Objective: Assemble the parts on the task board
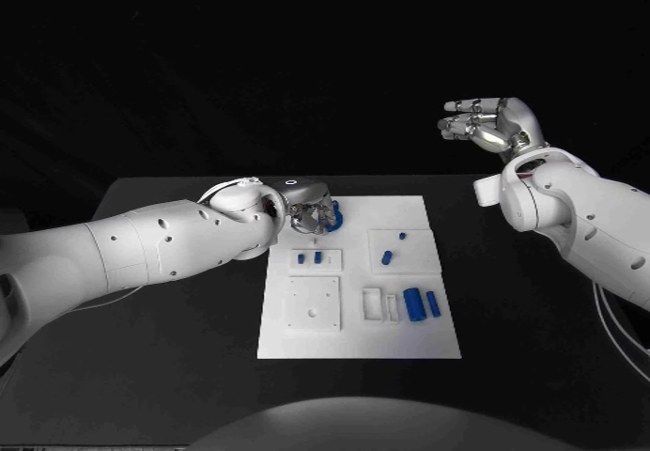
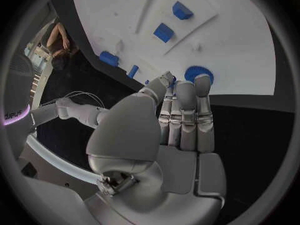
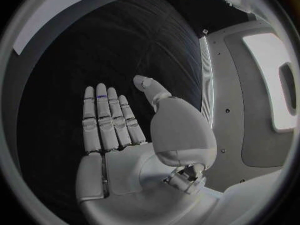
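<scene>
Tabletop: gear (image 2: pixel 199 74) touching left fingers (image 2: pixel 202 87)

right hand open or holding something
Open. The right hand shows a bare palm with fingers stretched out and apart, nothing between them; in the head view it is raised beyond the table's far edge, away from the task board.

Boards: one, the board (image 1: pixel 407 340).
Gears: one blue gear (image 2: pixel 199 73), at the board's far edge.
Hands: two, left hand (image 1: pixel 309 205), right hand (image 1: pixel 490 122).
</scene>
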{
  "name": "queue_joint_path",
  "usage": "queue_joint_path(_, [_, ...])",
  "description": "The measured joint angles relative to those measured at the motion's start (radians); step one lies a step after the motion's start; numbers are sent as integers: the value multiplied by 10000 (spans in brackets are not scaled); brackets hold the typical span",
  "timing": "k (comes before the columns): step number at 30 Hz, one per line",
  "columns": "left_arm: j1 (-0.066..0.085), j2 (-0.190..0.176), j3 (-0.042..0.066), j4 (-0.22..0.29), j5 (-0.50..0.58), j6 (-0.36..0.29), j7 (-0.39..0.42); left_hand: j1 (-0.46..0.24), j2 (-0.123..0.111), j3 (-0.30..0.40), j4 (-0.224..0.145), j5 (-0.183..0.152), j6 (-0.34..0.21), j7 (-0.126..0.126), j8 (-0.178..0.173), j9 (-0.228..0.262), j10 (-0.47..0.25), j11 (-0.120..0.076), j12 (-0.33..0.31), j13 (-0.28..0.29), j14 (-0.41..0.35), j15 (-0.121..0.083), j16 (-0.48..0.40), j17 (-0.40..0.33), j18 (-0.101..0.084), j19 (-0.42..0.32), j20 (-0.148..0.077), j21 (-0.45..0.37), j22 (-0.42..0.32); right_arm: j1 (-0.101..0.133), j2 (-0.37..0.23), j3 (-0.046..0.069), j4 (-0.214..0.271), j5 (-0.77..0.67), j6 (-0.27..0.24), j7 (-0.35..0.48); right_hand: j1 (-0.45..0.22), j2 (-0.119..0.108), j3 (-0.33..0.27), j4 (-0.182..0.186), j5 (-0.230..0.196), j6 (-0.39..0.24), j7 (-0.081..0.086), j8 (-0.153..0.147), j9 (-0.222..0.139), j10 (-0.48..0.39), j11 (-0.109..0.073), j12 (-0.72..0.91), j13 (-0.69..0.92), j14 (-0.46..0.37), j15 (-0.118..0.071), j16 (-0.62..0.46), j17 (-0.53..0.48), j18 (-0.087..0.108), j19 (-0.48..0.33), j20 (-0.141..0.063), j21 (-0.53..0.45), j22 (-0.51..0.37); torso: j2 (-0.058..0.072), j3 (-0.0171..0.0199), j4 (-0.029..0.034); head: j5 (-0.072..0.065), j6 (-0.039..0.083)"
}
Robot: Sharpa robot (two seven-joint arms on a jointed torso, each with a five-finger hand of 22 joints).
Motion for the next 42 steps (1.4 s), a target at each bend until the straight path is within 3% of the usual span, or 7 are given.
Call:
queue_joint_path(12, [0, -450, 21, 130, 107, 245, -186, 2, -3, 0, 0, 0, -1, 0, -1, -5, -1, -1, 0, 0, 0, 1, -38, 10, -7, 0, 0, 0, -1, 2, -33, 0, 2, -1, 2, -4, 0, 0, -27, -28, 0, 0, 0, 0, 0, 0, 0, 0, 1, 0, 0, 0, 0, 0, 0, 0, 0, 0, 5, -12, -1, 20, -14])
queue_joint_path(27, [-21, -377, -142, -261, 109, 474, -274, 2, -4, 0, 0, 0, -1, -1, -10, -12, -1, -2, -1, -1, -1, 0, -37, 25, -18, 0, 1, 0, 0, -1, -23, 0, 2, -1, 6, -4, 0, 0, -27, -28, 0, 0, -1, 0, 0, 0, 0, 0, 1, 0, 0, 0, 0, 0, 0, 0, 0, 0, 12, -6, -22, 55, -41])
queue_joint_path(42, [-148, -211, -225, -413, 110, 668, -270, 2, -4, 0, 0, 0, -36, 34, -10, -4, -1, -3, -1, -1, -1, 1, -76, 31, -80, -1, 0, 0, 4, 0, -14, 0, 7, -2, 6, -5, 0, 0, -27, -28, 0, 0, -1, 0, 0, 0, 0, 0, 2, 0, -1, 0, 0, 0, 0, 0, 0, 0, 12, 2, -29, 35, -59])
